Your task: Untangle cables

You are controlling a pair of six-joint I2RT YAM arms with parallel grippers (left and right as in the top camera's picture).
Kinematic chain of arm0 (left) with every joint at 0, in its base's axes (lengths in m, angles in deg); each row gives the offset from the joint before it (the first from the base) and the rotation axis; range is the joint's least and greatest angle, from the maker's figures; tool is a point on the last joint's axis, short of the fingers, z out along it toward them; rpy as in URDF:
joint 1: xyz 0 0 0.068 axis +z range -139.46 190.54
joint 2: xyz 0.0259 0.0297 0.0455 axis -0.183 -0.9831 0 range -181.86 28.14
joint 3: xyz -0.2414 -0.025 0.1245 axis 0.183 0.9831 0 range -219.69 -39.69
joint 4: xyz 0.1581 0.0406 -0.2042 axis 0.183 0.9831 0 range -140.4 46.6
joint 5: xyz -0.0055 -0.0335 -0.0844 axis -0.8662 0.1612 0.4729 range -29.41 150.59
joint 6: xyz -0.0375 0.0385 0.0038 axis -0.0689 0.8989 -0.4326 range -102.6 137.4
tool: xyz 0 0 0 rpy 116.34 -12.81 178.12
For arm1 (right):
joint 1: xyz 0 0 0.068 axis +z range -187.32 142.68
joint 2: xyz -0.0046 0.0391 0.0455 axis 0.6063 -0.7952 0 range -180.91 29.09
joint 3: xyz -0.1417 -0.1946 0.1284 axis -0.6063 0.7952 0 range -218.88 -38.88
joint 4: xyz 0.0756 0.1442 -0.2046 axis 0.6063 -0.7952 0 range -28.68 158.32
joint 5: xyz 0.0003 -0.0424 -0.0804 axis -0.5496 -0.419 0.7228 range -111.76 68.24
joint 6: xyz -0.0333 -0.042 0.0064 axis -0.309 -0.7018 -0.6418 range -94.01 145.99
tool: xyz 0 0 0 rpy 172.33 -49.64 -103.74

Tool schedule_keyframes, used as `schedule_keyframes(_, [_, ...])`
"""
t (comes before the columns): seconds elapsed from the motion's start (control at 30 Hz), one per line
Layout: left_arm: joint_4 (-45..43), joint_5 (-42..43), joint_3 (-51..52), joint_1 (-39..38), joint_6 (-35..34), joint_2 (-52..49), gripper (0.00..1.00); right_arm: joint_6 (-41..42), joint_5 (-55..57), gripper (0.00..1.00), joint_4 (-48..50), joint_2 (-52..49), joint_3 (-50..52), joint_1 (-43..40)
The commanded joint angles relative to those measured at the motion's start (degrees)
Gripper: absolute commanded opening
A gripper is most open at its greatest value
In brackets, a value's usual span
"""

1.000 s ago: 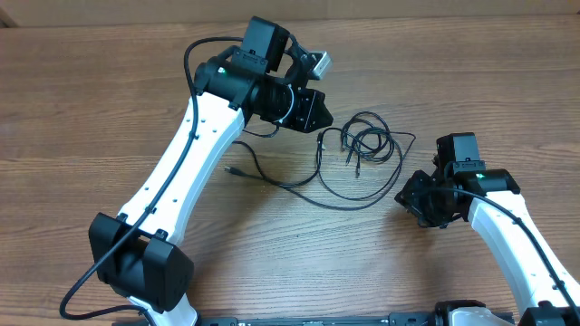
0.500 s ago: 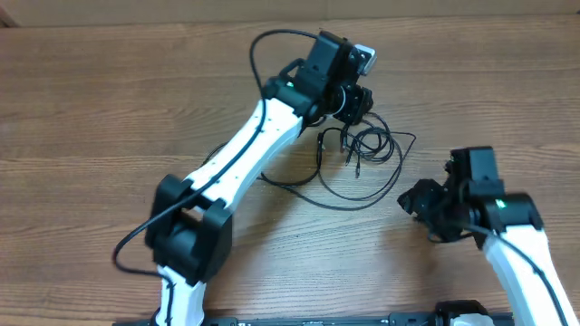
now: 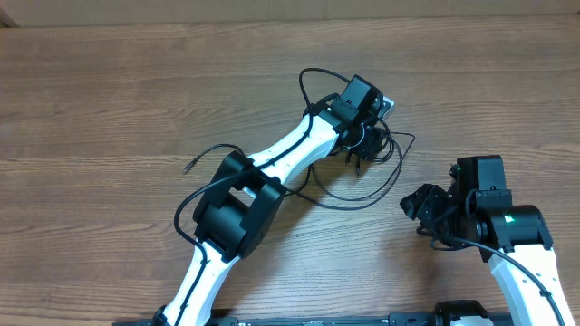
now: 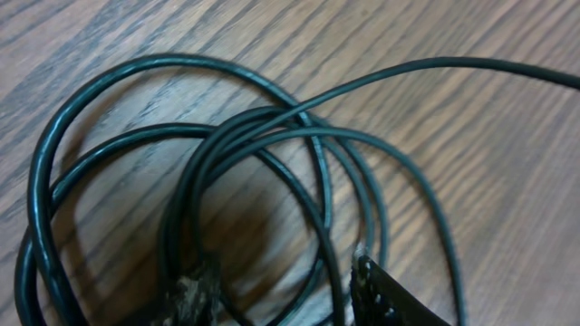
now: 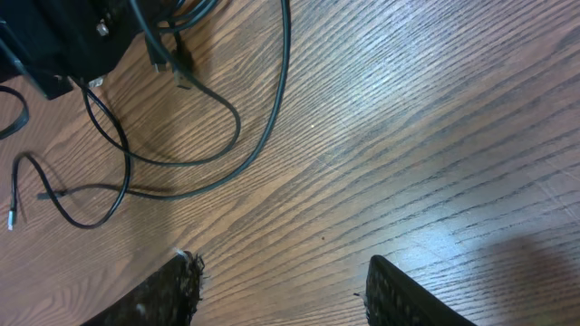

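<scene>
The left gripper (image 4: 276, 292) hangs right on top of the cables (image 4: 38, 181), so the tangle lies straight below it, not off to either side. Its 2 fingertips (image 4: 373, 292) stand part-way apart. Several strands of the coil run through the gap, but nothing looks pinched, so I'd call it open and holding nothing.

The right gripper (image 5: 281, 292) is about as far open, with only bare table (image 3: 91, 91) between its tips. The cords lie up and to the left in its own view. From overhead it sits near the coil's right side, toward the robot's edge, clear of every strand.

The left arm is plainly the nearer one.

The knot itself is a round bundle of overlapping loops, right of the table's middle, and it has no real direction. The spread as a whole runs left to right. A wide slack loop (image 3: 355, 206) sags from the coil toward the robot's edge, and 1 loose tail trails far left to a small plug (image 3: 188, 168) that points left (well away from both grippers).

My guess is the next move depends on which strand the left jaws close on. They overlap so tightly that I can't tell which lies on top.
</scene>
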State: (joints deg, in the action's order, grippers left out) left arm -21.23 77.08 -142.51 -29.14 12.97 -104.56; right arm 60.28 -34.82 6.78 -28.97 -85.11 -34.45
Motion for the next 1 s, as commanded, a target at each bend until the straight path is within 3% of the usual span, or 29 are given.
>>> schedule_keyframes(0.0, [0.3,-4.2,-0.8,-0.1,2.2,-1.0,0.42,-0.2,0.6,0.57,0.1,0.5,0.1,0.1])
schedule_keyframes(0.6, [-0.3,-7.9,-0.8,-0.1,3.2,-1.1,0.44,-0.2,0.6,0.57,0.1,0.5,0.1,0.1])
schedule_keyframes(0.97, [-2.7,-9.0,-0.8,-1.2,3.2,-1.1,0.41,-0.2,0.6,0.57,0.0,0.5,0.1,0.1])
